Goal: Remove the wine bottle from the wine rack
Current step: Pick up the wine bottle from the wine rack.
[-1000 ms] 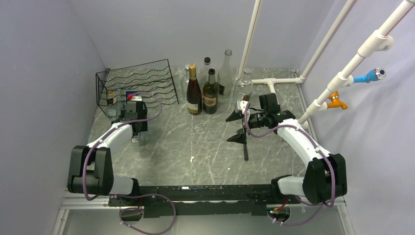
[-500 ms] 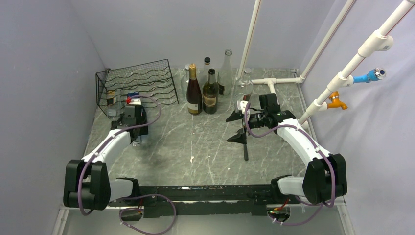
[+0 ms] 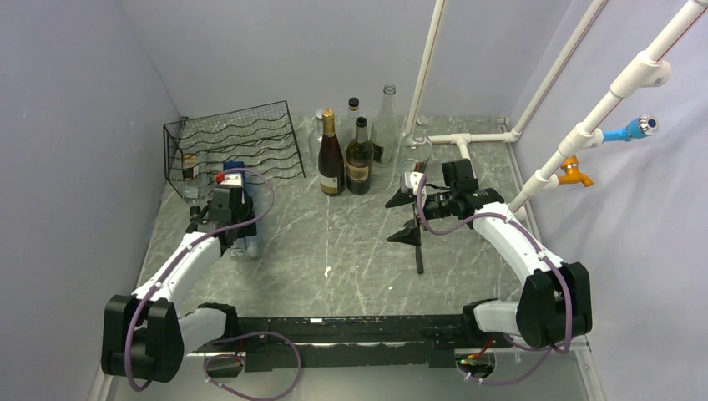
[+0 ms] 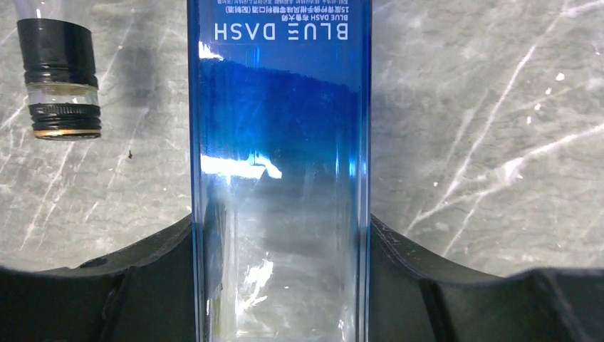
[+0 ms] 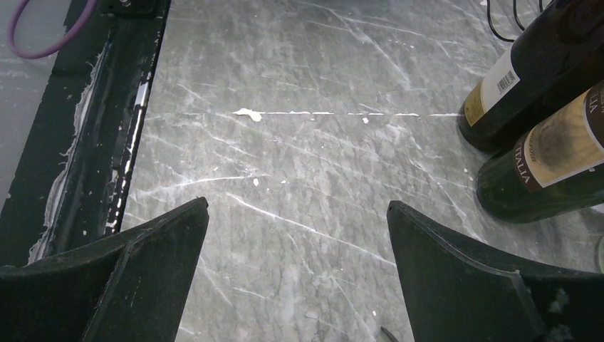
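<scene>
The wine bottle (image 4: 280, 142) is clear blue glass with "BLUE DASH" printed on it. My left gripper (image 4: 281, 285) is shut on its body, one black finger on each side. From above, my left gripper (image 3: 227, 209) hangs over the marble table just in front of the black wire wine rack (image 3: 250, 138). The bottle is only partly out of the rack. My right gripper (image 3: 402, 219) stands open at mid-right. In its wrist view the right gripper (image 5: 298, 271) holds nothing, with bare marble between the fingers.
A clear bottle neck with a black cap (image 4: 60, 78) lies to the left of the held bottle. Another bottle (image 3: 190, 167) lies in the rack. Several bottles (image 3: 346, 154) stand at the back middle, two dark ones (image 5: 541, 114) near my right gripper. White pipes (image 3: 467, 138) run at the back right.
My left arm has drawn back from the rack toward the near side, carrying the blue bottle with it. The right arm has not moved.
</scene>
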Controlling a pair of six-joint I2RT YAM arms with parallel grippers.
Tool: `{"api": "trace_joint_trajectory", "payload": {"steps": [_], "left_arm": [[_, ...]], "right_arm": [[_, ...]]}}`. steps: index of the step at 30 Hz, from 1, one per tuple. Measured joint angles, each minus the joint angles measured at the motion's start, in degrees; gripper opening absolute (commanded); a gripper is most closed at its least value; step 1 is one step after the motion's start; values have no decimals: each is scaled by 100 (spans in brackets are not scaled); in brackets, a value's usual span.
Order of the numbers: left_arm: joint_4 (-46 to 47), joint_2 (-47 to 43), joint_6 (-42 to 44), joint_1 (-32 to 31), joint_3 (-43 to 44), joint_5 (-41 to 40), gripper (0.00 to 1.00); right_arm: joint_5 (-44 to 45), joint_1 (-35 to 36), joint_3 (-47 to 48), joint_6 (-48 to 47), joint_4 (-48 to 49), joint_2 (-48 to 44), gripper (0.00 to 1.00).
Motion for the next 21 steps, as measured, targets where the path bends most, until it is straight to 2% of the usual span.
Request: {"api": "trace_joint_trajectory", "payload": {"steps": [21], "left_arm": [[-450, -772, -520, -564, -188, 511, 0]], "right_arm": [[0, 0, 0, -15, -4, -13, 100]]}}
